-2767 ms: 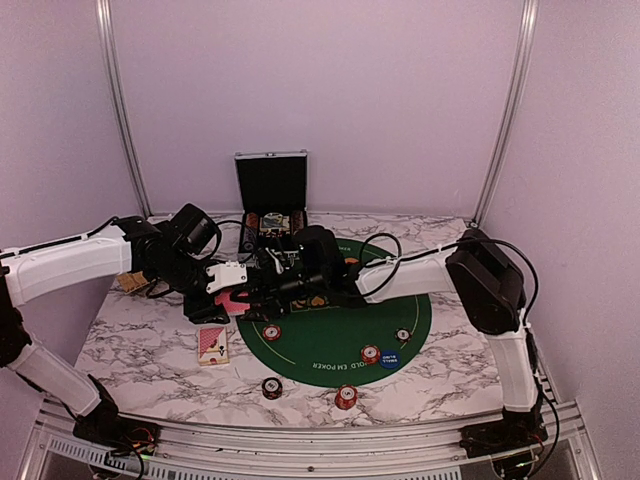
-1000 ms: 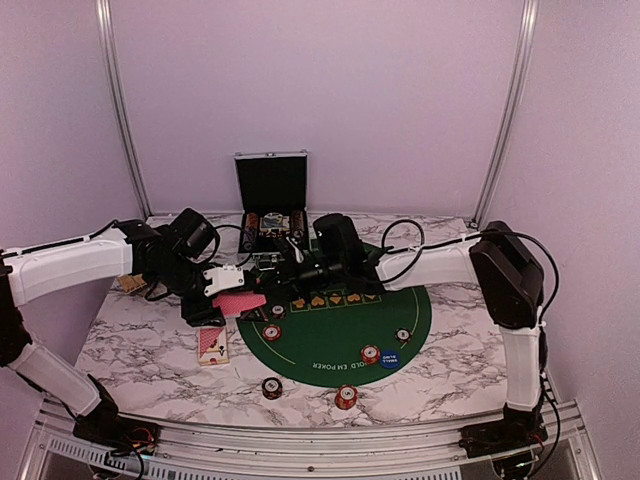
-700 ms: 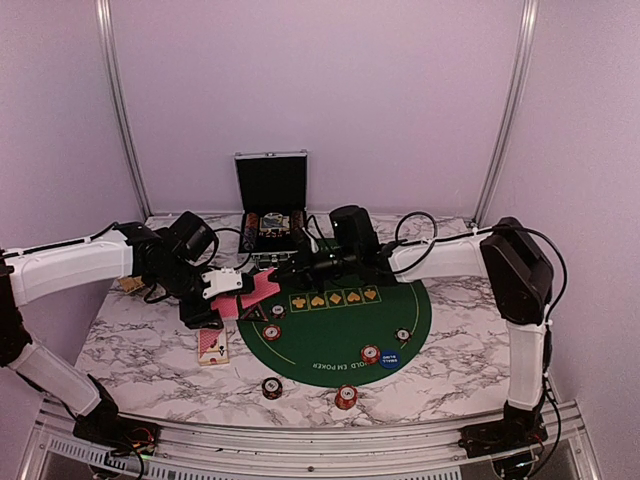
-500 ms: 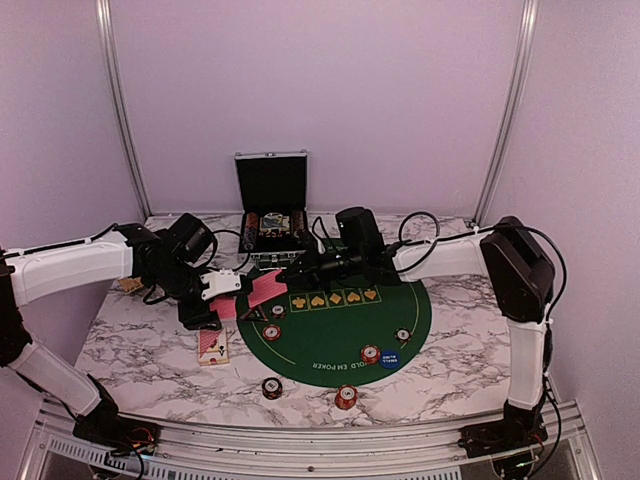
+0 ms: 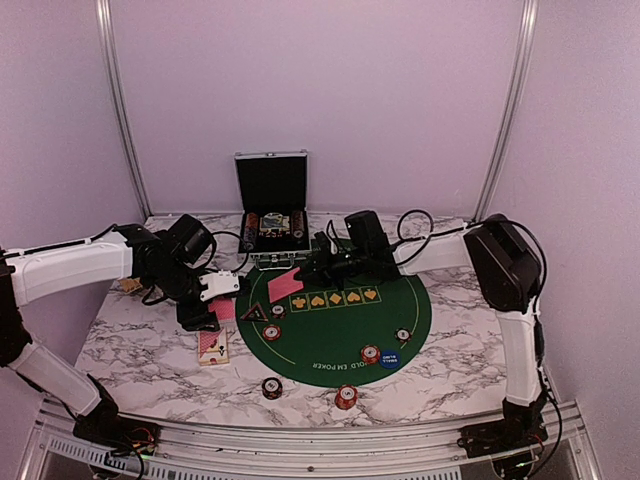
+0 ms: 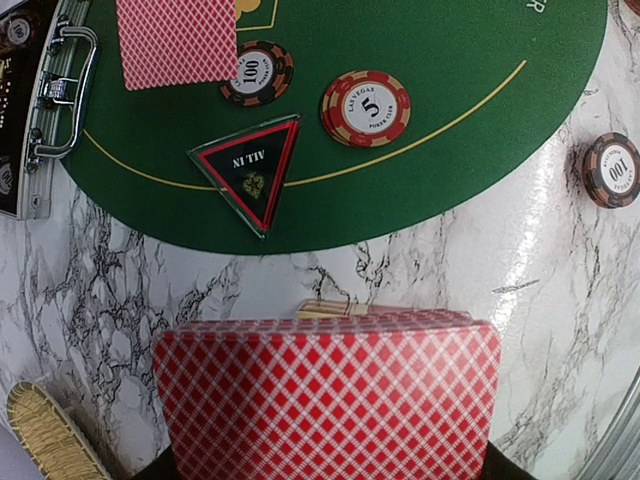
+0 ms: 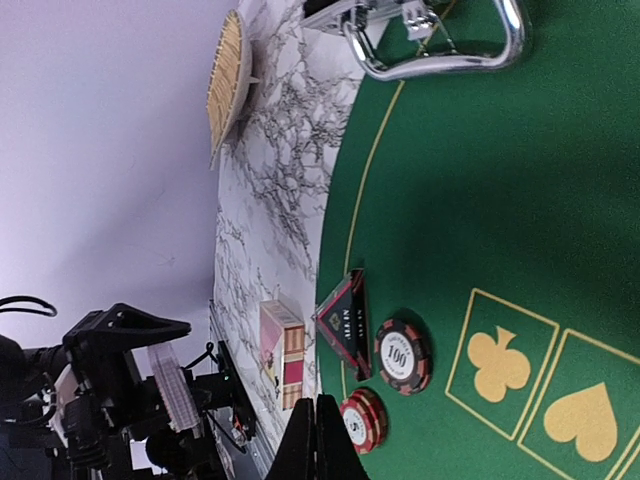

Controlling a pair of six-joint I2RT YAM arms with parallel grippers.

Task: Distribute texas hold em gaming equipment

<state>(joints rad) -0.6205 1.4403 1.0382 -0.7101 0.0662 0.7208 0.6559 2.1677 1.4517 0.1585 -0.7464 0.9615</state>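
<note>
Chips lie nearest: a black chip [image 5: 271, 387] and a red chip [image 5: 346, 397] sit on the marble just off the mat [image 5: 340, 325] at 6 o'clock, close to the front rail [image 5: 300, 432], so there is little room to nudge anything that way. On the mat a blue disc [image 5: 390, 358] rests at 5 o'clock beside another chip, and a red-backed packet [image 5: 212, 345], either a box or a small pile, lies on the marble at 8 o'clock. Further in, at 9 o'clock, the left gripper [image 5: 212, 305] is clamped on the deck [image 6: 325, 395], which looks nearly full. The dealing seems barely begun, while the chips and markers are largely spread. The triangle [image 6: 248, 175] and a hundred chip [image 6: 257, 72] lie at 10 o'clock, just beside the single card [image 6: 178, 40]. The right gripper [image 7: 316, 440], fingers pressed together, appears to pinch that card over the mat's far left. Open green is left at the centre and open marble at 3 o'clock. Tightest is the far edge, where the case [image 5: 271, 215] at 12 o'clock has its handle near that gripper and the two arms come close.
</note>
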